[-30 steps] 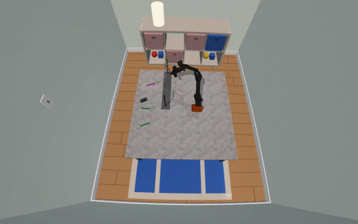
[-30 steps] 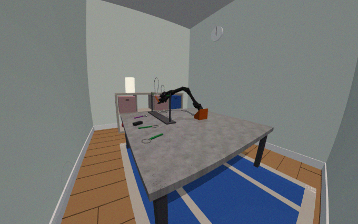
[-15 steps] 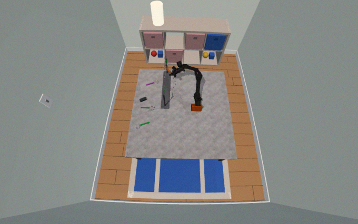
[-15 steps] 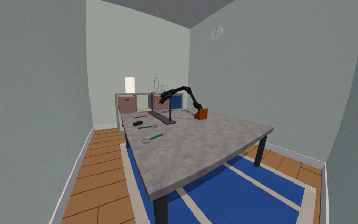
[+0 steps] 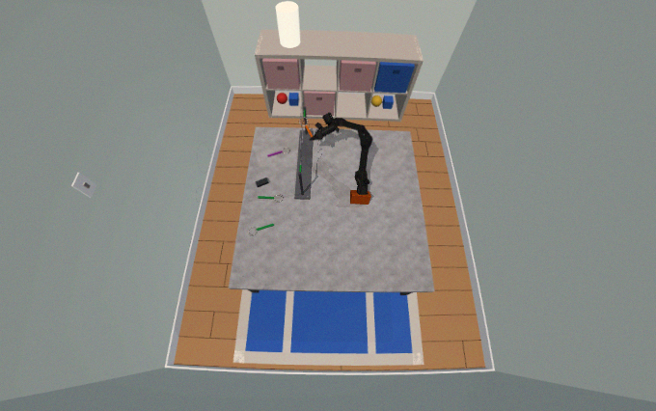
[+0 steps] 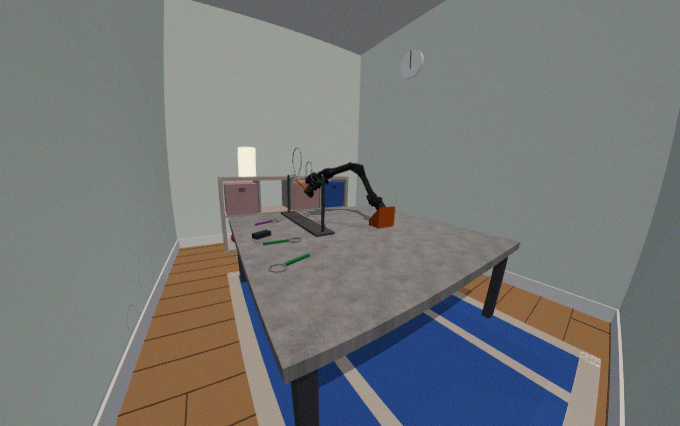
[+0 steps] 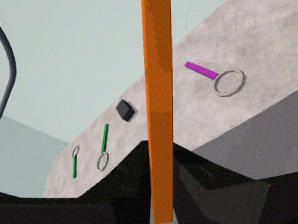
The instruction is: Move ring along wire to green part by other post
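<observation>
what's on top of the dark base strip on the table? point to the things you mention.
Two upright posts stand on the base strip point(image 5: 305, 159) point(image 6: 307, 224), one near each end. The far post's foot is hard to make out from above.

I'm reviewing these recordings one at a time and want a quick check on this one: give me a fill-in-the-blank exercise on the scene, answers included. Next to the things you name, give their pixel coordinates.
The gripper point(image 5: 311, 138) point(image 6: 309, 192) point(image 7: 154, 147) is closed on a handle coloured ____.
The handle of the ring lying nearest the black block point(image 5: 262, 182) point(image 6: 261, 234) point(image 7: 125, 110) in the top view is ____.
The loose rings with green handles number ____.
The arm's base is coloured ____.

Missing words: orange; green; two; orange
</observation>
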